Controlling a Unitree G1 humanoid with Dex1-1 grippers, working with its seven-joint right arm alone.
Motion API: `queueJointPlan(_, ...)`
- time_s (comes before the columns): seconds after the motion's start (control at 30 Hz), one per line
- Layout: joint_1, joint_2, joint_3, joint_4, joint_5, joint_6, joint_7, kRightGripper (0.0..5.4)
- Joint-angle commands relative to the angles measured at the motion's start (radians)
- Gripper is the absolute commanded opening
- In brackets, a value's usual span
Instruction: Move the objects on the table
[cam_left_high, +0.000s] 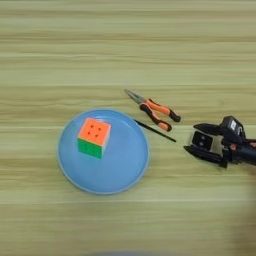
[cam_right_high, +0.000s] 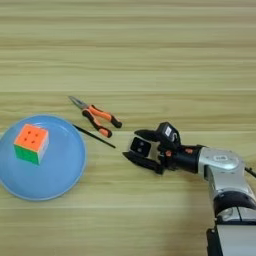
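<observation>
Gripping the small black cube (cam_right_high: 139, 146) between both black fingers, my right gripper (cam_right_high: 136, 146) sits low over the table (cam_right_high: 150, 50), right of the pliers (cam_right_high: 95, 116). I see a thin stick (cam_right_high: 94, 137) beside them, and the puzzle cube (cam_right_high: 31, 143) on the blue plate (cam_right_high: 65, 170).

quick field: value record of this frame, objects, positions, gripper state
table: wood grain, pale stripes
plate: round, blue, left of centre
puzzle cube: orange top, green side, on the plate
pliers: orange-and-black handles, lying flat beyond the plate's right rim
stick: thin, black, between pliers and plate, one end at the rim
small cube: black with white sides, between the fingers
right gripper: low over the table, right of the stick, fingers around the small cube
</observation>
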Motion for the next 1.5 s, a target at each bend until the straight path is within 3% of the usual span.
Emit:
queueJointPlan(0.03,0.027,-0.001,0.031,0.04,-0.05,0.051,-0.022,3.35)
queueJointPlan(0.3,0.023,-0.001,0.034,0.048,-0.051,0.042,-0.03,2.48)
queueJointPlan(0.57,0.003,-0.002,0.022,0.033,-0.033,0.043,-0.026,2.47)
queueJointPlan(0.83,-0.035,-0.018,-0.009,-0.068,0.015,0.052,-0.007,2.47)
queueJointPlan(1.03,-0.025,-0.031,-0.031,-0.256,0.05,0.088,0.01,2.47)
queueJointPlan(1.27,0.047,-0.035,-0.04,-0.57,0.104,0.179,0.018,2.47)
queueJointPlan(1.5,0.127,-0.007,0.007,-0.822,0.128,0.271,0.017,2.47)
